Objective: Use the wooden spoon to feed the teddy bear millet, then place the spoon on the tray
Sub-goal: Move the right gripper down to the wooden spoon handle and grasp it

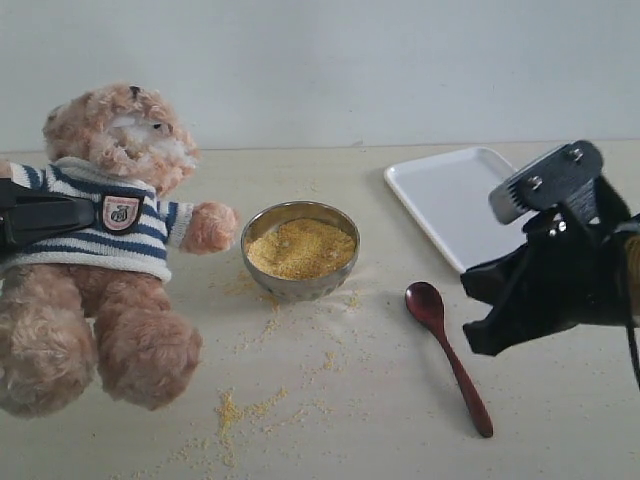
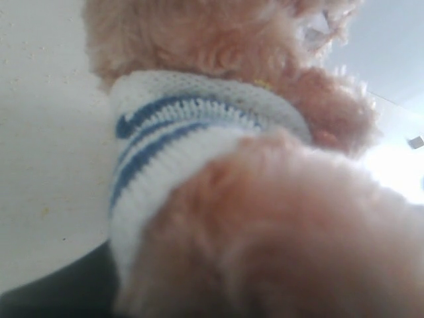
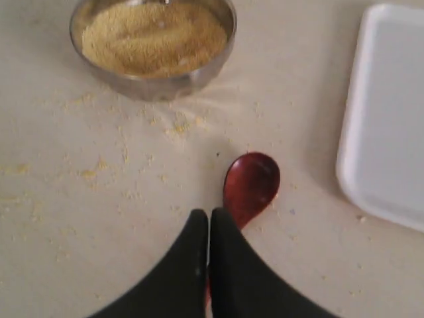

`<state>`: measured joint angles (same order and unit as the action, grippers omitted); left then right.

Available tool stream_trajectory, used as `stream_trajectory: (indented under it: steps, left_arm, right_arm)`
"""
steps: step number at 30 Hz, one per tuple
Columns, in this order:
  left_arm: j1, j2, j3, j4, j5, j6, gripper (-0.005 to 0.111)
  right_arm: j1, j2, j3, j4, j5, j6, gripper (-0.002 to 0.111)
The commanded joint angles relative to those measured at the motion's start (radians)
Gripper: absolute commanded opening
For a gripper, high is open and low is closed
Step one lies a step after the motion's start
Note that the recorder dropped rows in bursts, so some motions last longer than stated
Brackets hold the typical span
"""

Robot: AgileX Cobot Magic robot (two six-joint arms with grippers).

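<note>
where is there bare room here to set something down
Bare: the tray, and the table strip behind the metal bowl, between the teddy bear and the tray. Crowded: spilled millet in front of bowl and bear; the wooden spoon between bowl and tray, the right gripper over its handle.

Metal bowl [image 1: 300,287], beige table [image 1: 560,430], pale wall [image 1: 350,70]

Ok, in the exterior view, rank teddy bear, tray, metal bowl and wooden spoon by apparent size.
teddy bear
tray (partly hidden)
metal bowl
wooden spoon (longer, far slimmer)
</note>
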<state>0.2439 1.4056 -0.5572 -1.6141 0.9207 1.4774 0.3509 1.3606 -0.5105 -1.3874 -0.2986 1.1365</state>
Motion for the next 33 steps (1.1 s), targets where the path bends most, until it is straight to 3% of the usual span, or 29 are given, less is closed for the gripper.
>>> stream_trajectory:
  steps: [1, 4, 6, 16, 28, 33]
  left_arm:
    - [0.003, -0.001, -0.006, -0.019, 0.025, 0.005, 0.005]
    - [0.003, -0.001, -0.006, -0.019, 0.025, 0.005, 0.005]
    - [0.003, -0.001, -0.006, -0.019, 0.025, 0.005, 0.005]
    - [0.003, -0.001, -0.006, -0.019, 0.025, 0.005, 0.005]
    - [0.003, -0.001, -0.006, -0.019, 0.037, 0.005, 0.005]
    - [0.003, -0.001, -0.006, -0.019, 0.045, 0.005, 0.005]
  right_arm:
    - [0.102, 0.072, -0.006, -0.023, 0.037, -0.026, 0.022]
    - [0.162, 0.124, -0.015, 0.009, 0.127, -0.056, 0.044]
    - [0.185, 0.153, -0.021, 0.068, 0.189, -0.054, 0.049]
    - [0.187, 0.266, -0.021, 0.147, 0.127, -0.028, 0.050]
    - [0.180, 0.289, -0.021, 0.207, 0.247, -0.020, 0.050]
    - [0.167, 0.289, -0.021, 0.208, 0.147, -0.028, 0.050]
